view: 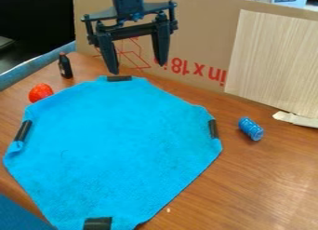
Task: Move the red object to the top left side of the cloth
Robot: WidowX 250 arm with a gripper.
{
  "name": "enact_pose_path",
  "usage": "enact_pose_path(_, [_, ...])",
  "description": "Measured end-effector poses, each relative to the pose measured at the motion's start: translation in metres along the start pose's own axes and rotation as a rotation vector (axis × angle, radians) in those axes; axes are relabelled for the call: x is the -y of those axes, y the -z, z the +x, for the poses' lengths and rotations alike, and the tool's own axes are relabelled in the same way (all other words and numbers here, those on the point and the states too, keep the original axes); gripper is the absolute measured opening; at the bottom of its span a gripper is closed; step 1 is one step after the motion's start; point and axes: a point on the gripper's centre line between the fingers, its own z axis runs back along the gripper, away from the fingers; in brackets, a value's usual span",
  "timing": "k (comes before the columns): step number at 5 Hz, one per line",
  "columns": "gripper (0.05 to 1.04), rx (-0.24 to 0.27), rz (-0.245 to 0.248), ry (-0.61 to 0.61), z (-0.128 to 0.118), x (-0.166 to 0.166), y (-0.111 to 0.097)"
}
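The gripper [137, 68] hangs over the far edge of the blue cloth [118, 140], its fingers spread wide apart, released, with nothing between them. The red object [40, 92] lies down and to the left of it in the view — on the wooden table [282, 178], just beside the cloth's upper left edge. Nearer to the gripper on that same side stands a small dark bottle [65, 66]; a blue cylinder [251, 129] lies well apart, down and to the gripper's right. Behind the gripper rises a cardboard panel [205, 38].

Arm [127, 0] cut off above, cloth [118, 154] perhaps below
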Motion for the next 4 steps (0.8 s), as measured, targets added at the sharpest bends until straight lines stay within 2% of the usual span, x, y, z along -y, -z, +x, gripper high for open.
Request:
enact_pose_path(1, [1.0,-0.024,0.016,0.002,0.0,0.0,0.009])
enact_pose_path(2, [1.0,-0.028,0.019,-0.011,0.011,-0.019,0.016])
enact_pose_path(4, [1.0,0.003,0.044,-0.054,0.041,-0.085,0.034])
